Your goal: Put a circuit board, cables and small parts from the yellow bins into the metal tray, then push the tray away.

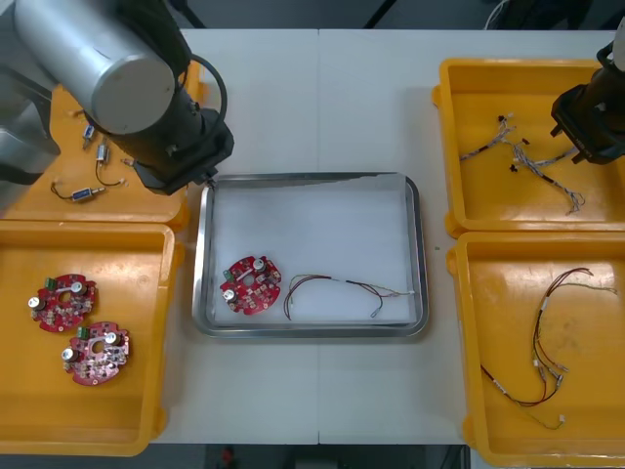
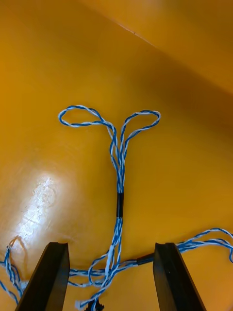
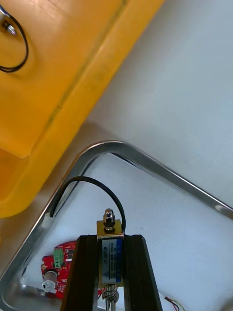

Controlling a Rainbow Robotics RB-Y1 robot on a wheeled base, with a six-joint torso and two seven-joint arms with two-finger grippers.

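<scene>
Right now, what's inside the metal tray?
A red circuit board and a cable lie in the tray. The left gripper, shut on a small metal part, hides the spot beneath it at the far left corner. The right gripper hangs over a bin.

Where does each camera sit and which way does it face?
Front view: above the arms, looking steeply down at the light table; both arms show, left gripper by the shiny metal tray, right gripper over a yellow bin.
Left wrist view: on that wrist, facing the tray's corner; black fingers clamp a small metal part.
Right wrist view: on that wrist, facing the bin floor; open fingers flank a twisted blue and white cable.
Shared: front and left wrist views show the round red circuit board in the tray.
</scene>
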